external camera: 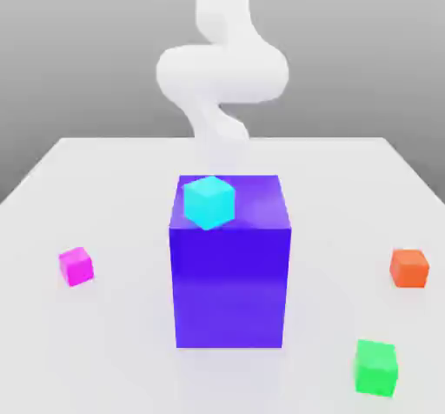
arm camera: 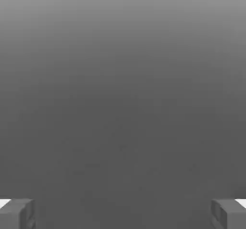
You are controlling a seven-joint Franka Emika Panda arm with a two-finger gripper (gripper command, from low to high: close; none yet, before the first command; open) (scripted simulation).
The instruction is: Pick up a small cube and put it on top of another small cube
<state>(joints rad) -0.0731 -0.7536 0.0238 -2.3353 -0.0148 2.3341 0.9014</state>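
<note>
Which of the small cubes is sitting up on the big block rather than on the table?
The small cyan cube, atop the big blue-violet block; the other small cubes rest on the white table.

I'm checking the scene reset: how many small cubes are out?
4: cyan cube atop the big blue-violet block; magenta-pink cube at exterior view's left; orange cube right; green cube front right. The block may hide more.

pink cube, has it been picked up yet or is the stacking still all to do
Nothing looks done yet. The pink cube sits on the table at the exterior view's left, apart from the others. In hand: nothing; the gripper is open with nothing between its fingers. Left: grasp the pink cube, lift it, and set it on another small cube. The cyan cube rests on the big blue block; the orange cube and green cube sit alone.
</note>
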